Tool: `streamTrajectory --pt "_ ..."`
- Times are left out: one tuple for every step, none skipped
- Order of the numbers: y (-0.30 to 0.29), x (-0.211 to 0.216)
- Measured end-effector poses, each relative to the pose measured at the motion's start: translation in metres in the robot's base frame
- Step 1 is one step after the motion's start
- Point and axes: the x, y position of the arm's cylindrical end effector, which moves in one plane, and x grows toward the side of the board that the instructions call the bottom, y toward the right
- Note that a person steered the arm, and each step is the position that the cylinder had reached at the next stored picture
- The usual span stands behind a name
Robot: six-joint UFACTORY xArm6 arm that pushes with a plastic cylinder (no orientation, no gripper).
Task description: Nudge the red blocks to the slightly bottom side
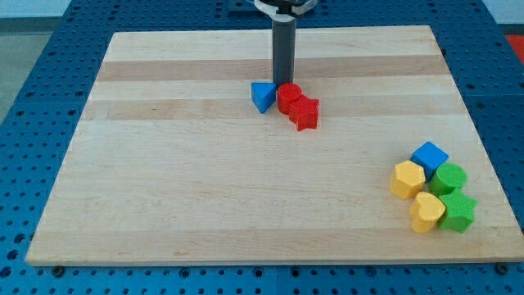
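A red cylinder (288, 98) and a red star block (304, 113) sit touching each other near the top middle of the wooden board (205, 188). A blue triangular block (262, 96) stands just to the left of the red cylinder. My tip (283, 83) is at the top edge of the red cylinder, touching it or nearly so, and to the upper right of the blue triangle.
A cluster lies at the board's lower right: a blue cube (430, 156), two yellow blocks (407, 179) (426, 211), a green cylinder (449, 178) and a green star block (457, 211).
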Motion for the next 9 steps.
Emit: streamTrajectory --pt "0.017 0.000" --pt "0.041 0.002" --pt "0.059 0.022" --pt "0.061 0.051" --pt "0.061 0.073" --pt "0.062 0.079" --pt "0.062 0.093" --pt "0.062 0.104" --pt "0.062 0.104"
